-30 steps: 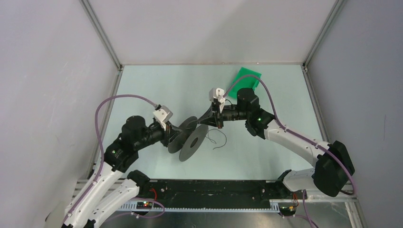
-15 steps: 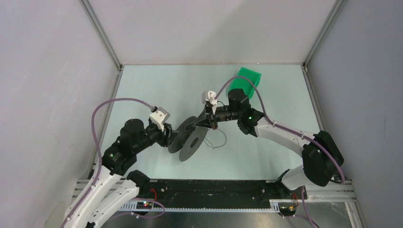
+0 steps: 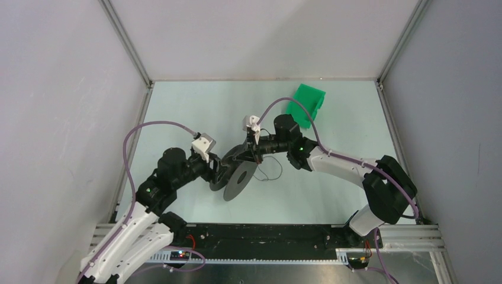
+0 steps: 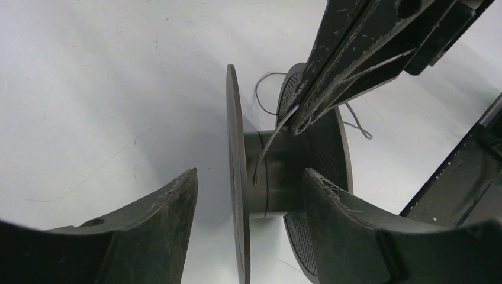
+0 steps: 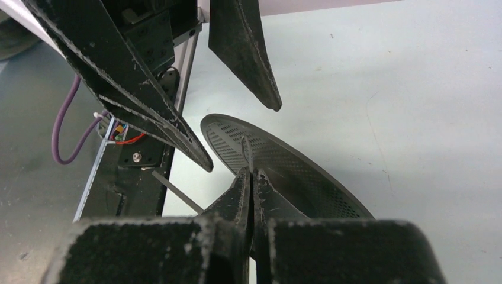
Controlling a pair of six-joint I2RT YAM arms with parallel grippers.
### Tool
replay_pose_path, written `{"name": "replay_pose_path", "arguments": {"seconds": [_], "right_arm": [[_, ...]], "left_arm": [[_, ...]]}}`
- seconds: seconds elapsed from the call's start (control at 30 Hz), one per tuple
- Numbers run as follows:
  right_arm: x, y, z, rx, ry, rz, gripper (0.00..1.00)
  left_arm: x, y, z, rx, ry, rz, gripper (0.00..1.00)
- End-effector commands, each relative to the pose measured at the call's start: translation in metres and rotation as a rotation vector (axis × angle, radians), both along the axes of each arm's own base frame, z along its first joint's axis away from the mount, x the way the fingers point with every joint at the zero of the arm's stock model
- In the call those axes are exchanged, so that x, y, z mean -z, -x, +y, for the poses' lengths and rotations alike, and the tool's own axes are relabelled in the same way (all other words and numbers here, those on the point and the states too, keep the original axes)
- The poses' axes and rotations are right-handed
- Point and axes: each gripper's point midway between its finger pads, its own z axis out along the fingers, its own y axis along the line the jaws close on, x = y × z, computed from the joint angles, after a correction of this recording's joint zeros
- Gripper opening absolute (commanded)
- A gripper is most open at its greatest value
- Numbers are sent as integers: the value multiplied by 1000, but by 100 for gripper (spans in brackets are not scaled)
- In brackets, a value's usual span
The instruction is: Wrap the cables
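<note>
Left wrist close-up. Shows left gripper (image 4: 248,177) spread wide around one flange of black reel (image 4: 283,177), gripping nothing. Shows right gripper (image 4: 295,120) pinched shut on thin cable (image 4: 267,148) just above hub, strand draped down onto hub. Leaves loose tail curled on table (image 3: 195,112), right of reel.

The left gripper (image 3: 221,171) stretches forward and rightward, its jaws spread wide. The right arm bends inward, its right gripper (image 3: 241,156) pressed closed just beside those open fingers (image 4: 169,204).
</note>
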Motion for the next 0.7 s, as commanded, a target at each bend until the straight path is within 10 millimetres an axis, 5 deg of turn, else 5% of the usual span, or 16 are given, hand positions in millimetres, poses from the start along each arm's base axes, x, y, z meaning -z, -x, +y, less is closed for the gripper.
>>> {"name": "replay_pose_path", "arguments": {"seconds": [0.0, 0.67], "right_arm": [[-24, -12, 11, 35, -64, -39, 0], [-14, -15, 12, 52, -46, 8, 0]], "left_arm": [[-15, -15, -5, -47, 68, -30, 70], [-2, -32, 8, -177, 46, -19, 55]]}}
